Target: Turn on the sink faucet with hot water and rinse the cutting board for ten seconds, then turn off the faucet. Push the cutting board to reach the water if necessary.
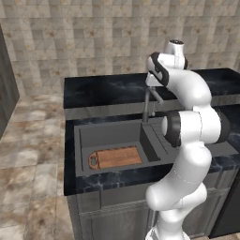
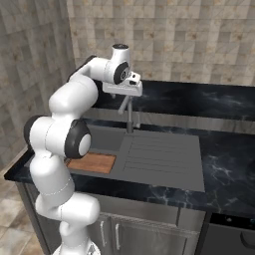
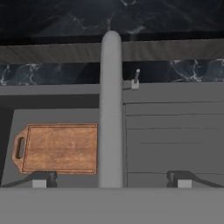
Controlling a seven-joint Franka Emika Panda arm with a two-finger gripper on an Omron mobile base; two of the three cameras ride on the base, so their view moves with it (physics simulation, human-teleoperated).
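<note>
No water is seen running; the gripper (image 3: 111, 179) is held above the sink faucet (image 3: 110, 109), jaws released. The lever (image 3: 136, 78), beside the faucet stem, is judged the next target, to be pushed toward hot; the cutting board (image 3: 59, 148) lies left of the spout

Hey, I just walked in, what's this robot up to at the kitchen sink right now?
The white arm has its gripper open and hovering above the sink faucet, fingers apart on either side of the spout, holding nothing. No water is running. The cutting board lies flat in the sink basin, off to one side of the spout. The faucet's small lever stands untouched beside the stem, so the rinse has not started.
</note>
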